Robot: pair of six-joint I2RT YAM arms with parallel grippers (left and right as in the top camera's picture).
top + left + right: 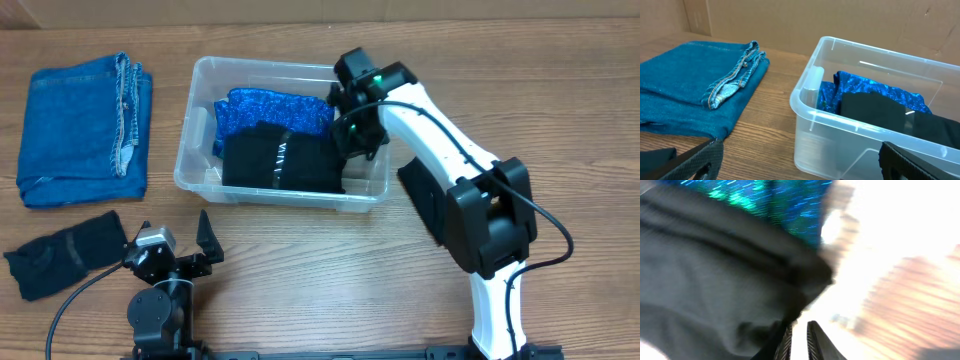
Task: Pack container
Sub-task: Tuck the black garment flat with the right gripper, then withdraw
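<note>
**At the Upper Centre of the Overhead Frame: Container Half Packed, Three Items Left Outside**

At the upper centre of the overhead frame, the container [198, 150] is seen standing on the bench [540, 70], its long side running left to right. Two items are already laid inside it. A shiny blue cloth [270, 108] fills the upper part, and a folded black garment [280, 160] lies partly over it toward the lower wall.

Three items are seen outside the tub. A folded pair of jeans [80, 125] lies at the upper left, well apart from the container. A small black cloth [60, 258] lies at the lower left, just beside the left arm, and another black cloth lies by the right arm. The packing is therefore judged to be about half done, if all the outside pieces are meant to go in; that cannot be confirmed from the pictures.

The right pincer [352, 145] is lowered into the right end of the container, against the edge of the black garment. In the blurred right wrist view its fingers [815, 337] are seen close together. Whether cloth is pinched between them cannot be told.

The left pincer [172, 248] is held at the bottom left of the overhead frame with its fingers spread wide apart, and nothing is held in it.

By count, one container, two cloths inside, three cloths outside and two arms are seen.
</note>
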